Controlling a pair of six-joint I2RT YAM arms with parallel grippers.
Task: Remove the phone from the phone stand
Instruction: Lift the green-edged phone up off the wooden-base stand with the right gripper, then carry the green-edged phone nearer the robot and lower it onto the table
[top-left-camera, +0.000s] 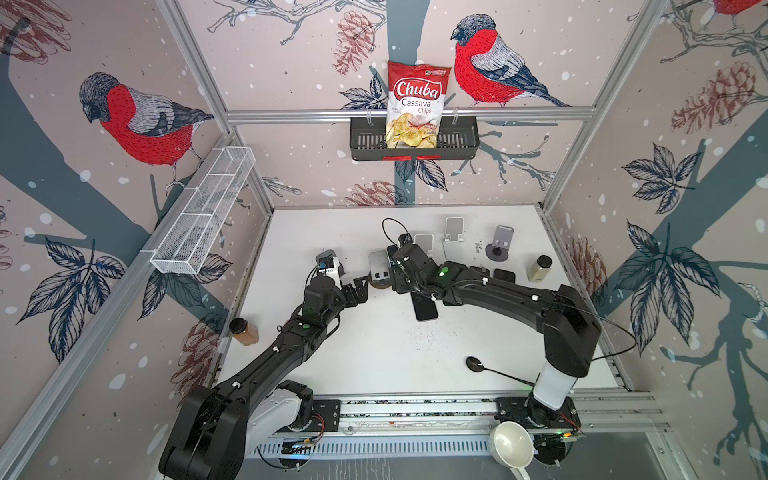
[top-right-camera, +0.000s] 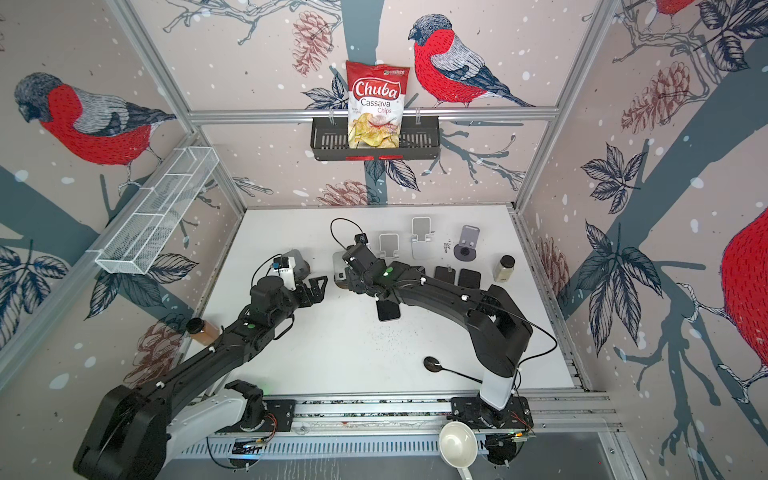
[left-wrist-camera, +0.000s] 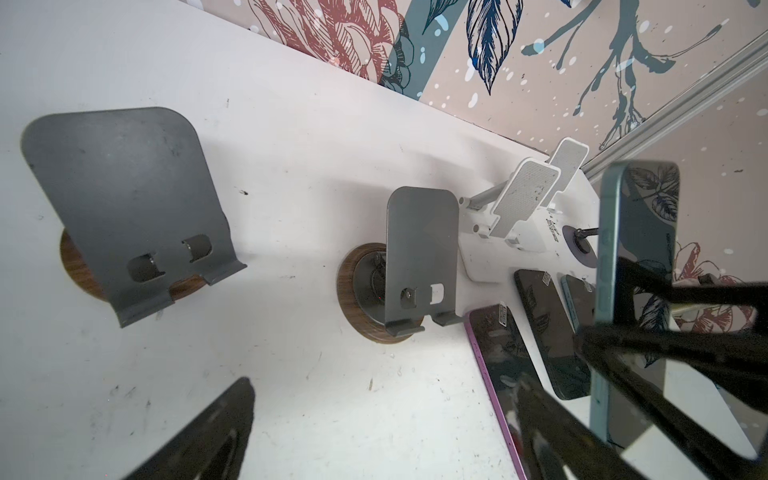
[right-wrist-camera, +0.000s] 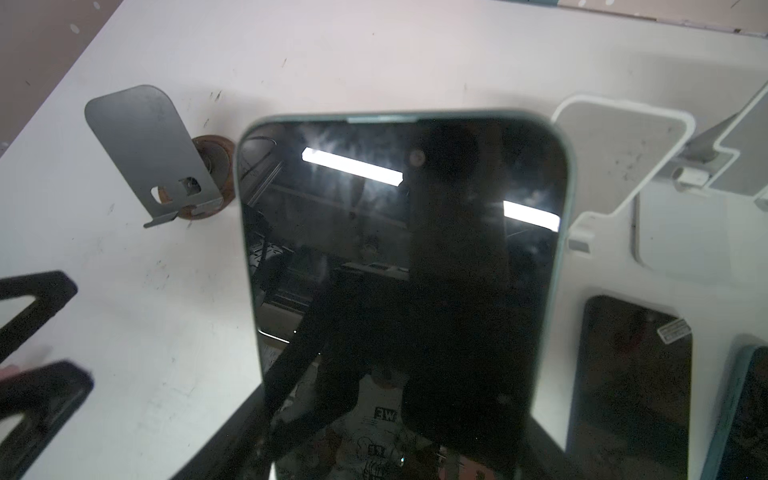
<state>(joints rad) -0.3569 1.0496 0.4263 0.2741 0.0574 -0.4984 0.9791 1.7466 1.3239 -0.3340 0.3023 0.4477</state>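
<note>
A dark-screened phone (left-wrist-camera: 636, 266) with a pale teal edge hangs upright above the table, my right gripper (right-wrist-camera: 395, 440) shut on its lower end. It fills the right wrist view (right-wrist-camera: 399, 249). In both top views the right wrist hides most of it. The grey phone stand (left-wrist-camera: 419, 257) on its round wooden base stands bare just beside the phone, and it shows in both top views (top-left-camera: 379, 268) (top-right-camera: 338, 266). My left gripper (left-wrist-camera: 382, 415) is open over bare table, short of that stand (top-left-camera: 357, 289) (top-right-camera: 316, 286), with nothing between its fingers.
A second grey stand (left-wrist-camera: 124, 199) is behind the left wrist. A purple-edged phone (top-left-camera: 424, 307) and two dark phones (top-left-camera: 503, 276) lie flat. Two white stands (top-left-camera: 454, 228) and a round-based grey one (top-left-camera: 500, 243) are at the back. Jars (top-left-camera: 539, 268) (top-left-camera: 243, 331) and a black spoon (top-left-camera: 482, 366) are near the edges.
</note>
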